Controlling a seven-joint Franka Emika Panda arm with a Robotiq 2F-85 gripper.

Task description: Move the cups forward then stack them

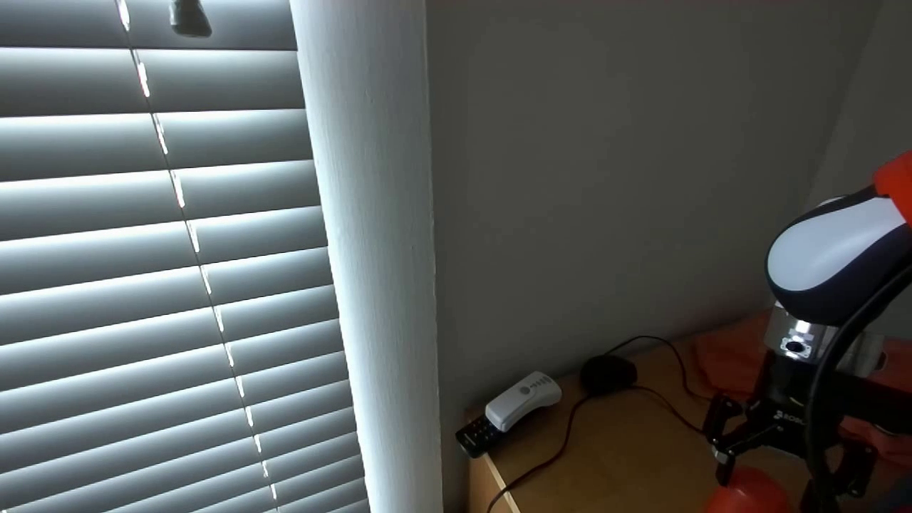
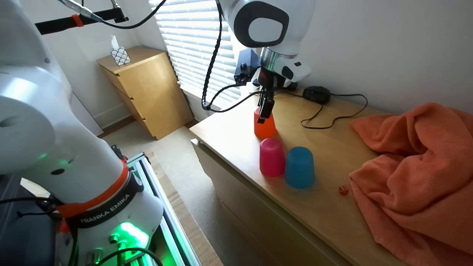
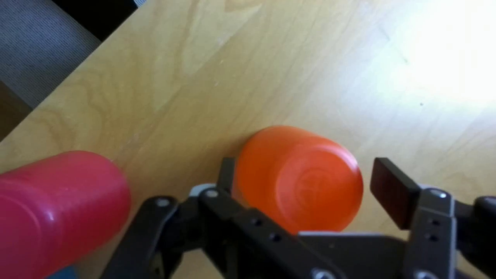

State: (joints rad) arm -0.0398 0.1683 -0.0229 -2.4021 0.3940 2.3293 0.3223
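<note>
In the wrist view the fingers (image 3: 395, 193) stand wide, one on each side of the orange cup (image 3: 310, 182), right of centre in the frame. A gap shows at the finger on the right; whether the one on the left touches the cup, I cannot tell. All three cups stand upside down on the table (image 2: 329, 147). In an exterior view the orange one is near the middle of the frame, the pink cup (image 2: 272, 157) below it and the blue cup (image 2: 300, 168) just beside that, to the right. A bunched orange cloth (image 2: 417, 177) lies at the right. In an exterior view a white remote (image 1: 524, 400) overlaps a black remote (image 1: 476, 436) at bottom centre, and blinds (image 1: 178, 285) fill the left.
</note>
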